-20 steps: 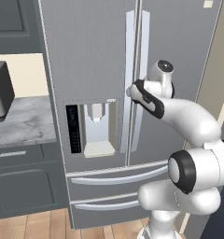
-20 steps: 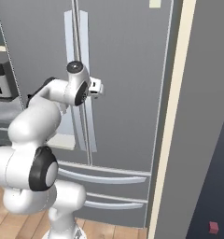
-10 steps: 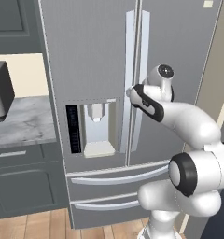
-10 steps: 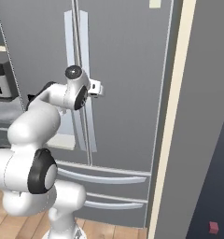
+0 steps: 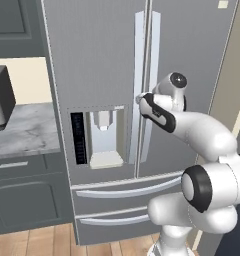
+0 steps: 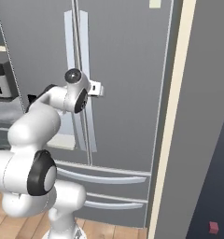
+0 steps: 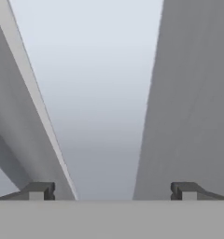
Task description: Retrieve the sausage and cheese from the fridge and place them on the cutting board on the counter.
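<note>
My gripper (image 7: 112, 191) has its fingers (image 7: 39, 190) spread wide with nothing between them but a pale silver handle (image 7: 104, 107) running straight up the hand view, so I judge I have lined the jaws up to straddle it before closing. From the left base view the gripper (image 5: 140, 98) sits right against the pair of long handles (image 5: 146, 75) at the middle seam of the fridge (image 5: 97, 60); I cannot tell from here which of the two it brackets, nor whether a pad already touches metal. Both doors are shut, so the sausage and cheese are presumably inside, hidden from me, and opening a door comes first. The water dispenser (image 5: 103, 135) is set into the left door, below and left of my hand. Further left the counter (image 5: 22, 132) carries a dark appliance (image 5: 1, 95); I see no cutting board on the part in view. A small pale tag (image 5: 222, 4) sits high on the right door, too small to read; I find no brand or other writing.
</note>
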